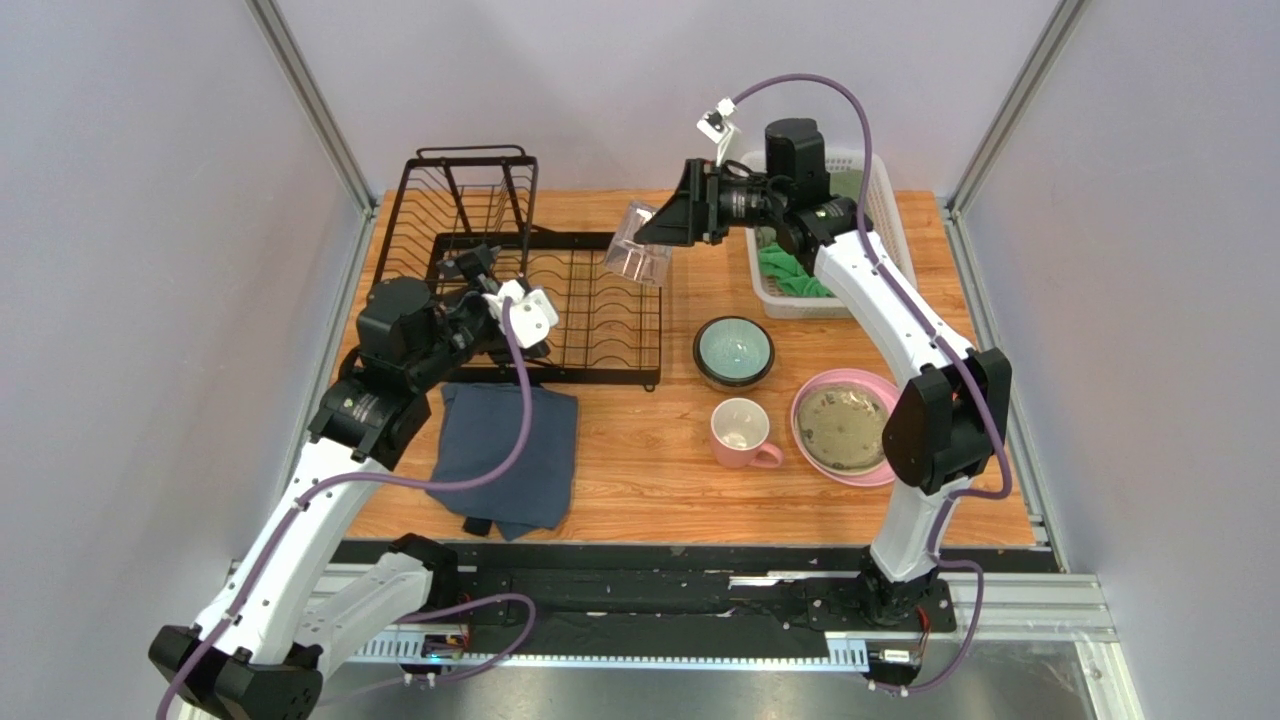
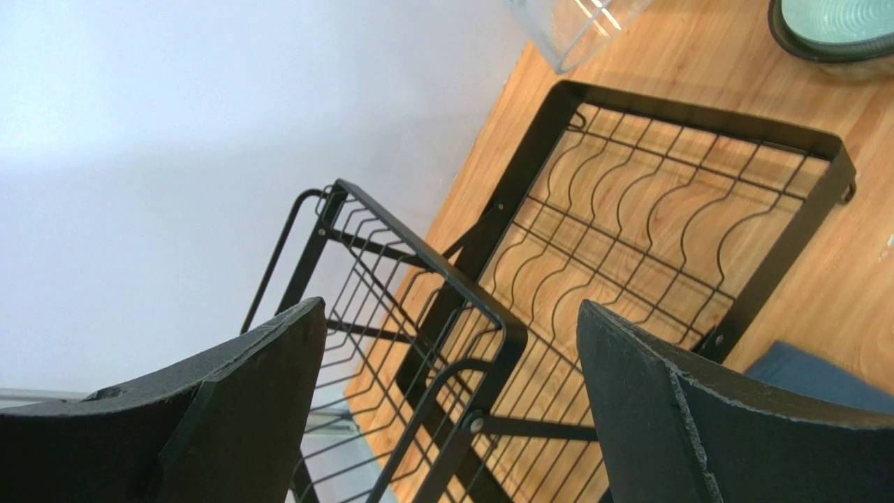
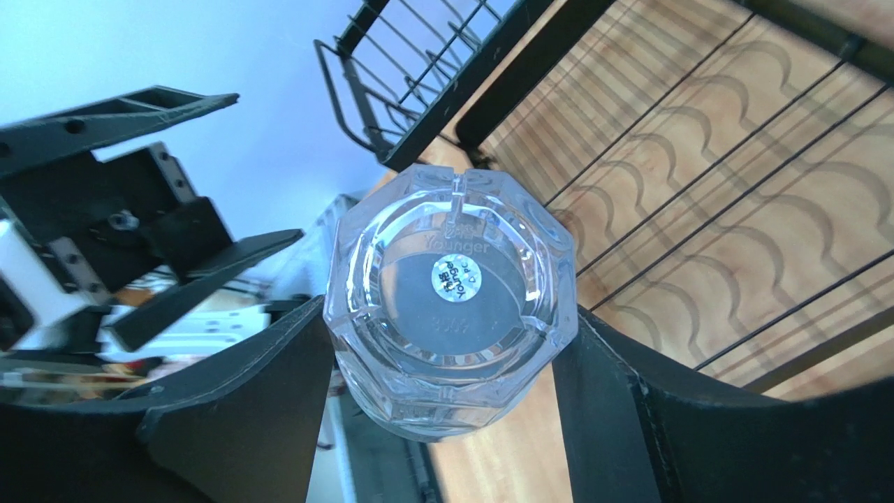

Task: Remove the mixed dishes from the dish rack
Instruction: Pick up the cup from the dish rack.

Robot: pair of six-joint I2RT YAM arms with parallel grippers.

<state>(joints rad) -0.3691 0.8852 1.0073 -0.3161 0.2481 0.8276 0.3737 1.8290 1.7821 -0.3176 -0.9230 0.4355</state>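
Gripping a clear eight-sided glass (image 3: 451,278), right claw (image 3: 446,325) hung near the wire rack (image 1: 601,300), left claw (image 2: 451,314) gaped wide, basket (image 1: 774,306) held green cloths (image 1: 789,275).

Clear glass (image 3: 451,304) held tilted over black wire rack (image 1: 598,308).
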